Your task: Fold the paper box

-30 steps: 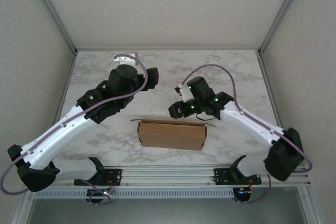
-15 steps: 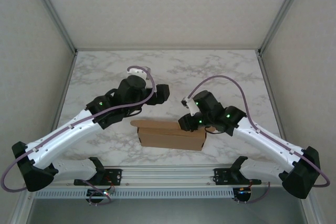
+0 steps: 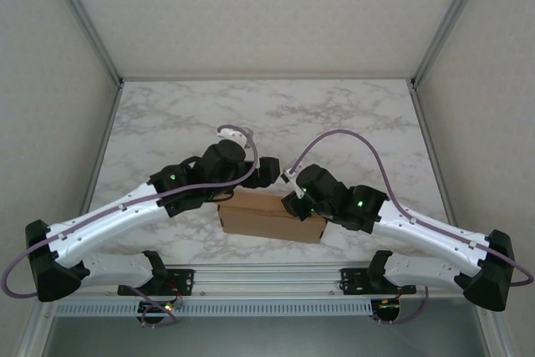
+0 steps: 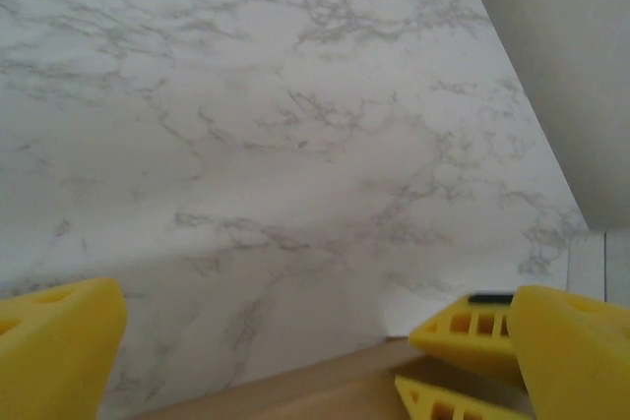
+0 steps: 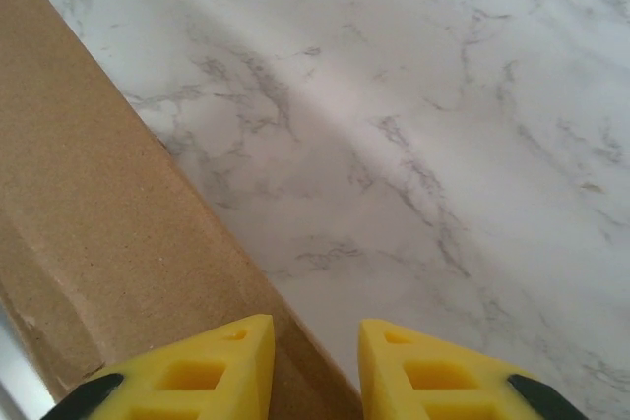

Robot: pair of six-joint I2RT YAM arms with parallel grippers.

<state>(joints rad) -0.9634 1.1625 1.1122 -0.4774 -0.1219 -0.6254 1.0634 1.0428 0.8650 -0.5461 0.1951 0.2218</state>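
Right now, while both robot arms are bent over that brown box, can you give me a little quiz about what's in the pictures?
1. True or false: the left gripper has its jaws wide apart.
2. What colour is the paper box? A) white B) brown C) blue
3. Fill in the gap: the box lies on a white table with a grey ____ pattern.

Key: 1 true. 2 B. 3 marble.
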